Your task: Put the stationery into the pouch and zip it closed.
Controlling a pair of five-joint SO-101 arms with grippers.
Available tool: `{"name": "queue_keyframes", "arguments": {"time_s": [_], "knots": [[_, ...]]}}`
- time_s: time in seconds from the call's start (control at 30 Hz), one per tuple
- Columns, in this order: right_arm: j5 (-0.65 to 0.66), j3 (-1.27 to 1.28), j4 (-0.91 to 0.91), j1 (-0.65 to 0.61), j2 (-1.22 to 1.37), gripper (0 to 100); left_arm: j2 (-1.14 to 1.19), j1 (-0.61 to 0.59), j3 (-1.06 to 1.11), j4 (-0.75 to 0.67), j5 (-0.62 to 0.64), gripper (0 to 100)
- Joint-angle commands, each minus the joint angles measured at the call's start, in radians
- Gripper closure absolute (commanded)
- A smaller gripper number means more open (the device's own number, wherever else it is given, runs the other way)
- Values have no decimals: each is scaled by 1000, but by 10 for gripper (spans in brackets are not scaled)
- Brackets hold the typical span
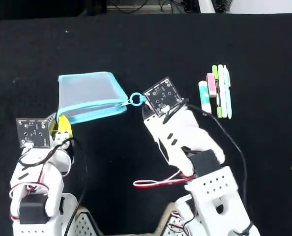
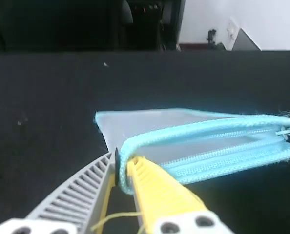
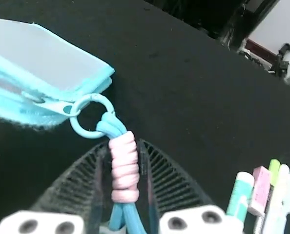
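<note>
Both arms hold the light blue mesh pouch point(image 1: 87, 96) above the black table point(image 1: 136, 44). The left gripper point(image 2: 120, 168) pinches its open rim, and the right gripper point(image 3: 123, 151) clamps the pink-and-blue zipper cord point(image 3: 123, 168). Pastel pens point(image 1: 220, 93) lie apart from it.

White arms point(image 1: 185, 132), red cables point(image 1: 156, 183), ribbed fingers point(image 2: 157, 195): grey, yellow, seemingly black.
</note>
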Motion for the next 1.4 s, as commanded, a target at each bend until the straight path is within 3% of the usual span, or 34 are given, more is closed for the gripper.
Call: {"name": "queue_keyframes", "arguments": {"time_s": [0.0,0.2,0.43,0.63,0.7,0.97,1.2,1.33,1.37], "knots": [[-5,-133,63,-38,-33,987,2,-24,-116,-11,-46,967],[-5,-278,183,-63,-25,987,215,-22,-317,60,-74,967],[3,-344,204,-63,-24,987,672,-22,-805,304,-74,966],[87,-349,198,-63,-22,987,967,-22,-1139,516,-74,846],[94,-349,201,-63,-22,987,1049,-22,-1210,552,-74,847],[92,-349,204,-63,-22,987,1318,-28,-1357,677,-75,848],[92,-348,204,-58,-24,987,1416,-30,-1431,712,-71,850],[94,-341,203,-57,-24,987,1392,-19,-1442,749,-51,980],[94,-341,203,-57,-22,987,1379,-2,-1435,749,-37,966]]}}
